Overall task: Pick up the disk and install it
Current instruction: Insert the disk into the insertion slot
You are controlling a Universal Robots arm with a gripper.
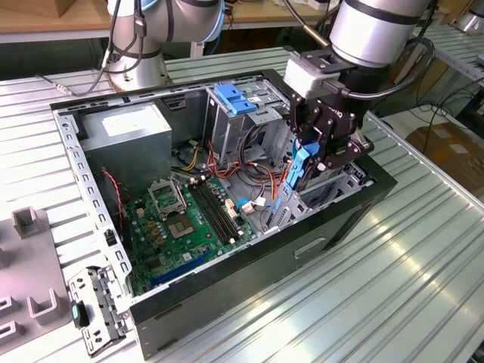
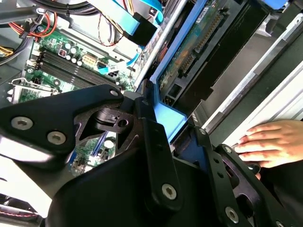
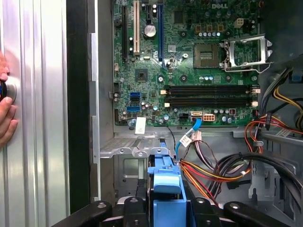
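Gripper tight around disk, above computer case.

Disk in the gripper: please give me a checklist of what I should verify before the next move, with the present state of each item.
1. Grip: the gripper is shut on the blue frame of the disk. Ok.
2. Pose: the disk stands on edge partly inside the case's drive bay. Ok.
3. Clearance: orange and red cables lie close beside the disk. Not ok.
4. People: a hand rests on the table beside the case. Not ok.
5. Space under the disk: hidden by the drive bay. Cannot tell.
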